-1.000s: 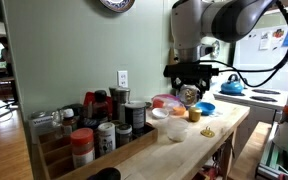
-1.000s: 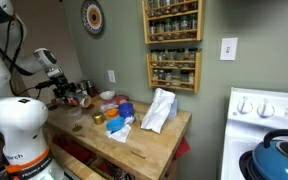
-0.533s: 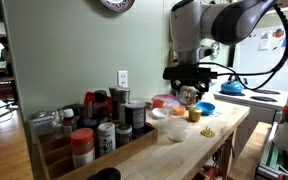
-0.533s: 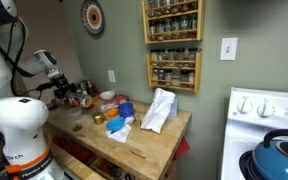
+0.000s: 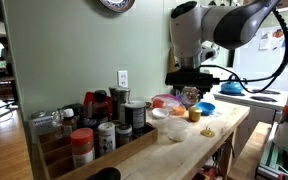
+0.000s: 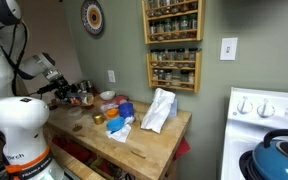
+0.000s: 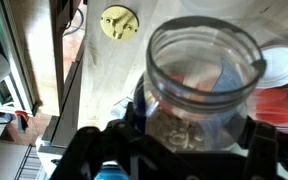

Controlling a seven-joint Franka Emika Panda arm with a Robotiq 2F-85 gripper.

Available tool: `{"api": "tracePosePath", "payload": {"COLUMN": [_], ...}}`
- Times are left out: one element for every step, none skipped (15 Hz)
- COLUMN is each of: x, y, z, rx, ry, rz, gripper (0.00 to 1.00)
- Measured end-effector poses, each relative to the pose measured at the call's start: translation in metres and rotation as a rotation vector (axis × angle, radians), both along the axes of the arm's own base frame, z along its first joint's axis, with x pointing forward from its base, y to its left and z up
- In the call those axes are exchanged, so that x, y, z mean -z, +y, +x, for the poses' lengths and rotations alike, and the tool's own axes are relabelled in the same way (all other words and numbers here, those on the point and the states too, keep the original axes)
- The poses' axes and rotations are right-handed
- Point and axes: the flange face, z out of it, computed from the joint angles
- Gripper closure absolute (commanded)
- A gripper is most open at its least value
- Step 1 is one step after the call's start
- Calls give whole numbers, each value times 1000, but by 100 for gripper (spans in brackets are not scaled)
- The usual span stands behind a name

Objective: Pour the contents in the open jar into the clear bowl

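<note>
My gripper [image 5: 191,90] is shut on the open jar [image 5: 191,97] and holds it in the air above the wooden counter [image 5: 199,150]. In the wrist view the open jar [image 7: 204,70] is clear glass, seen from above, with small pale pieces at its bottom. It sits between the black fingers [image 7: 89,150], so the gripper [image 7: 184,145] is closed around it. The clear bowl [image 5: 171,128] stands on the counter to the lower left of the jar. In an exterior view the gripper [image 6: 70,95] hangs over the counter's far left end.
A short amber jar [image 5: 195,113], a blue bowl [image 5: 206,107] and a reddish bowl [image 5: 167,101] stand near the gripper. Spice jars [image 5: 104,125] crowd the counter's near end. A yellow piece [image 7: 118,22] lies on the counter. A white cloth [image 6: 159,110] stands mid-counter.
The arm has shifted only slightly. The jar stays held in the gripper at about the same height.
</note>
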Motion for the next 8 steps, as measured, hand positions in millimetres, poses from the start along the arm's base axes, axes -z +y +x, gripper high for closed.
{"api": "tracePosePath", "payload": {"x": [2, 4, 6, 8, 9, 11, 13, 14], "y": [2, 5, 7, 10, 12, 14, 16, 17], "z": [-1, -3, -3, -4, -3, -2, -1, 0], "rx": [-3, -8, -11, -13, -14, -14, -14, -13], "ry": [-3, -8, -17, -26, -38, -51, -64, -77], "rz": [-10, -21, -31, -37, -45, -54, -66, -80], "gripper": [39, 39, 39, 39, 39, 39, 39, 39]}}
